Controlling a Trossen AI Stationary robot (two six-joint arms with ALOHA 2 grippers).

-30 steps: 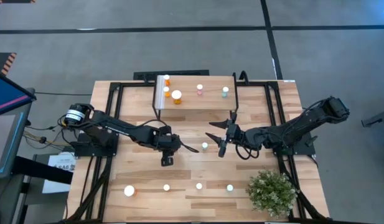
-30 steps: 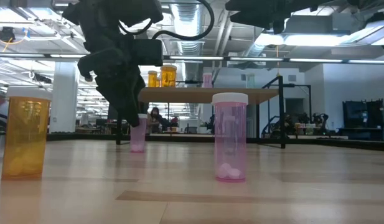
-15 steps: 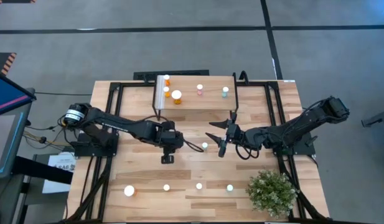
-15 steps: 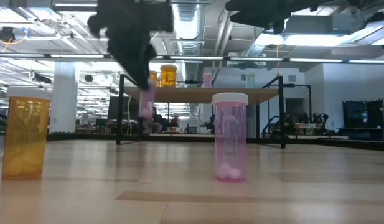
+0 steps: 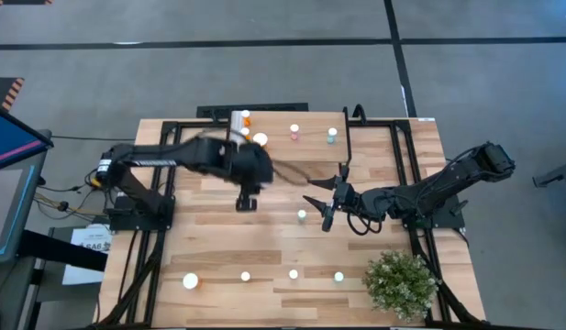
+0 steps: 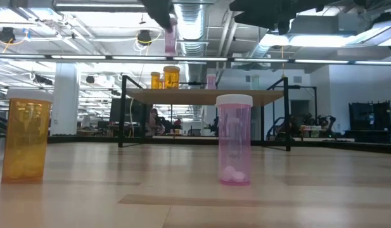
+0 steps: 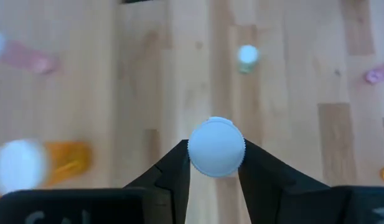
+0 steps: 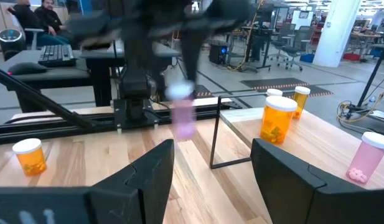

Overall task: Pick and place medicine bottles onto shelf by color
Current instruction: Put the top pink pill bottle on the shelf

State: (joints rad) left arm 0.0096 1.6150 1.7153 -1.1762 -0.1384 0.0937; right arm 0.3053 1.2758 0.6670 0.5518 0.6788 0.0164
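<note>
My left gripper (image 5: 246,203) is high over the table's middle, shut on a pink medicine bottle (image 8: 183,118) with a white cap. In the low view the bottle (image 6: 170,35) is near the top of the picture. The shelf (image 5: 292,147) stands at the far side with three orange bottles (image 5: 260,140), a pink one (image 5: 294,133) and a teal one (image 5: 331,136) on it. A teal bottle (image 5: 302,215) stands on the table right beside my right gripper (image 5: 321,203), which is open and level. My left gripper pinches the bottle at its white cap (image 7: 199,157) between its two fingers (image 7: 176,168). The fingers come from above, slanting down. The pink body hangs below them, slightly tilted and clear of the table.
Several more bottles stand in a row near the front edge, among them a large orange one (image 5: 191,281) and a pink one (image 6: 234,139). A potted plant (image 5: 400,282) sits at the front right. Bare wood lies between the shelf and that row.
My left gripper has risen steeply from the table and drifted toward the far edge and the shelf. It has kept its hold on the pink bottle, which stood on the table a second ago and now hangs well above shelf height.
</note>
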